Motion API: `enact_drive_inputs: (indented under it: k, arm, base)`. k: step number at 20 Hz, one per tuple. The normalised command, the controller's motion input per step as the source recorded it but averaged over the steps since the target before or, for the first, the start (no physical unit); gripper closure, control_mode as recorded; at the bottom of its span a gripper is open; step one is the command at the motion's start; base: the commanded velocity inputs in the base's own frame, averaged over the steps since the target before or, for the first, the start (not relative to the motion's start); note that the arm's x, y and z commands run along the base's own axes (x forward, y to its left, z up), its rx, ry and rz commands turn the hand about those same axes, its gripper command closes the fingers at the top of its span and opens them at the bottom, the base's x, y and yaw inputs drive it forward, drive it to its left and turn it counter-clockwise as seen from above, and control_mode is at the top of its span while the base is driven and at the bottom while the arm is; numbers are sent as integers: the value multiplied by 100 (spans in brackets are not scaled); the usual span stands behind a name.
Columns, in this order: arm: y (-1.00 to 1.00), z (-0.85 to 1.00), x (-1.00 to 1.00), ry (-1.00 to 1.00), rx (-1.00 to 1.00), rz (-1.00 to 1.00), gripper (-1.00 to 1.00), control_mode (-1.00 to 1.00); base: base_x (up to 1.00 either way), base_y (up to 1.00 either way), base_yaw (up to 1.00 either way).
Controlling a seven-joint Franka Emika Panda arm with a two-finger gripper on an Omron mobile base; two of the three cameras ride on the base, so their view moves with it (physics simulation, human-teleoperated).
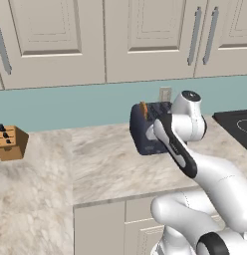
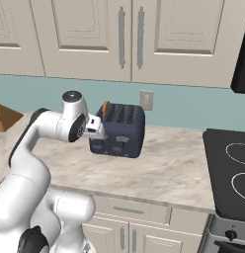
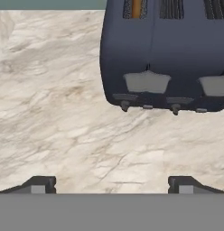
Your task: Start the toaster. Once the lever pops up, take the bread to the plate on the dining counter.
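The gripper (image 3: 112, 184) hangs in front of the toaster (image 3: 172, 58), jaws spread wide, nothing between them. The toaster sits on the marbled counter (image 3: 55, 113) by the teal wall, with the bread (image 2: 105, 110) poking up from its leftmost slot, apart from the fingertips (image 3: 40, 184).

We are in a home kitchen, rendered rather than filmed: cream panelled wall cabinets (image 1: 135, 40) with long metal handles hang above a teal backsplash (image 1: 70, 107), and matching drawers and doors sit below a beige marbled counter (image 1: 110, 164). On that counter we see a dark navy toaster (image 2: 122, 131) with a slice of bread (image 2: 105, 111) in one slot, just below a wall outlet (image 2: 146, 100), and a tan wooden knife block (image 1: 11, 142) off to the side. We also see a black glass cooktop (image 2: 228, 168) with ring markings beside the counter.
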Motion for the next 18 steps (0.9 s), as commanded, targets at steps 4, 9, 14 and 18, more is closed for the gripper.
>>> enact_drive_inputs:
  k: [4,9,14,18]
  arm:
    - [0,-7,7,-1,0,0,-100,-100]
    - [0,0,26,0,0,0,-100,-100]
    - [0,0,31,0,0,0,-100,-100]
    - [-4,0,31,0,0,0,-100,-100]
  base:
    - [0,0,0]
    - [0,0,0]
    - [0,0,0]
    - [0,0,0]
